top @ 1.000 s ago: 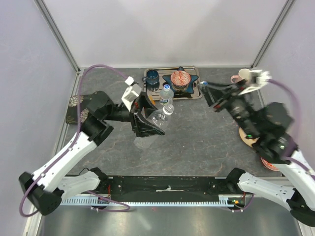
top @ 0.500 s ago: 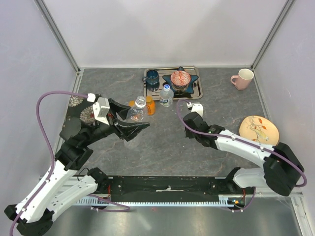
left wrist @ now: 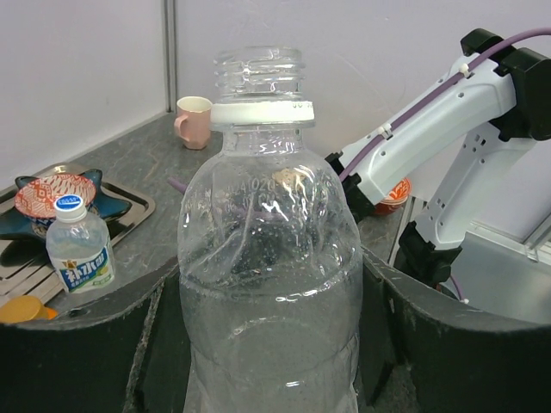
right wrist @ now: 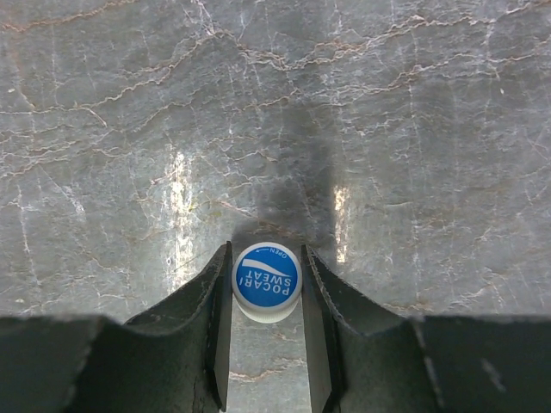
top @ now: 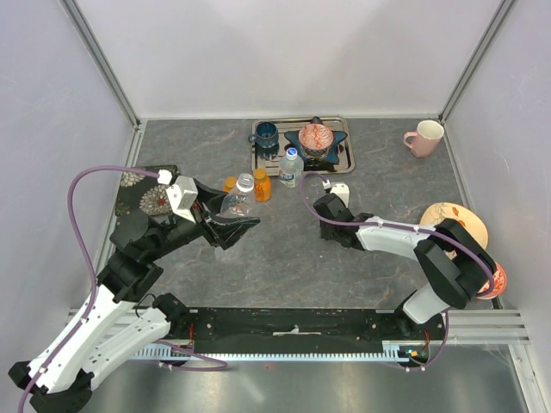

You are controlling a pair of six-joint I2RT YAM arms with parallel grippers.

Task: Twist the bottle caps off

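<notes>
Left of centre in the overhead view, the left fingers (left wrist: pixel 82 344) are closed snugly on a clear, crinkled plastic bottle (top: pixel 240 196), whose threaded neck is bare. Right of centre, the right fingers (right wrist: pixel 209 320) pinch a round blue cap (right wrist: pixel 267 280), with the grey veined counter (top: pixel 284 258) below it. Since half a second ago the right arm's elbow has swung toward the upper left, and the bottle stays put.

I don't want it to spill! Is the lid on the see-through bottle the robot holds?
Off. The clear bottle has a bare, open neck; the right tool holds a blue cap.
</notes>
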